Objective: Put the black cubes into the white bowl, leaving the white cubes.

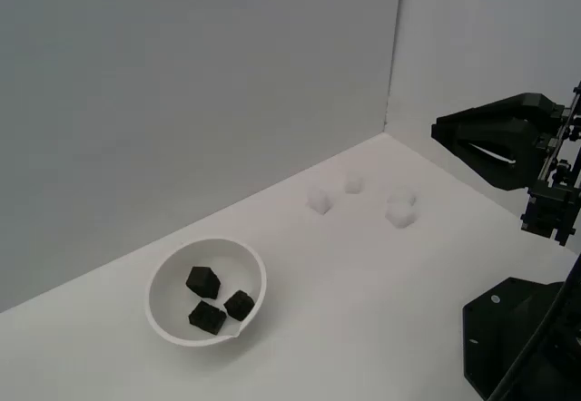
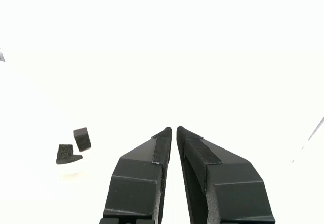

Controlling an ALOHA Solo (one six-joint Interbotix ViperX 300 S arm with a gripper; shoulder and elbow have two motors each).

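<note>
No writing can be read anywhere. The three black cubes (image 1: 214, 298) lie inside the white bowl (image 1: 163, 278) on the worktop (image 1: 381, 283). The three white cubes (image 1: 400, 209) – faint, hard to make out – sit well apart from it. The end effector (image 2: 174, 129) is clenched and grasps nothing.

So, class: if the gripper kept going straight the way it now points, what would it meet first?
The gripper, shut and empty, seems aimed past the white bowl; the wrist view shows only bare white surface ahead. Depth is unclear, so probably nothing before that.
</note>
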